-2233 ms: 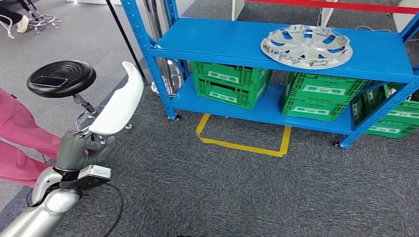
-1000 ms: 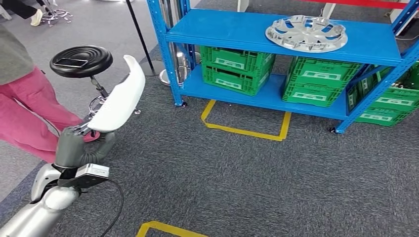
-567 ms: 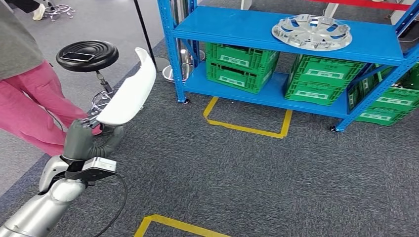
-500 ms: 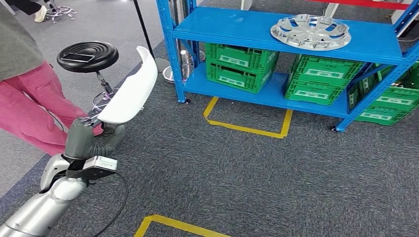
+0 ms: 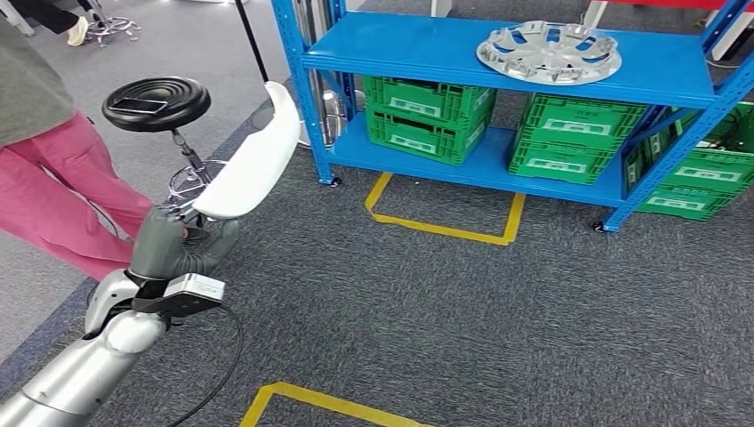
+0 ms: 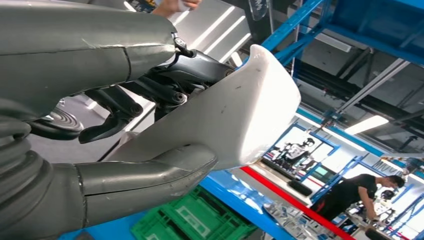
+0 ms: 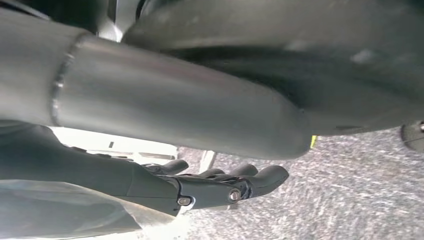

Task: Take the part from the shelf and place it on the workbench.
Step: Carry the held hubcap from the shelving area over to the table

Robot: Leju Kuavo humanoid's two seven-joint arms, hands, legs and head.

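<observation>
You have open grey carpet (image 5: 498, 329) ahead, with yellow tape outlines on it, up to the blue shelf (image 5: 498, 62). To your left stand a black stool (image 5: 156, 102) and a person's pink trouser legs (image 5: 67, 196), both close to the carried part. Your left hand (image 5: 173, 249) is raised in front of you, thumb and fingers (image 6: 115, 112) clamped on the lower end of the white part (image 5: 253, 160), which juts up and forward. Your right hand (image 7: 200, 187) hangs over the carpet, its fingers extended, loosely curved and holding nothing.
</observation>
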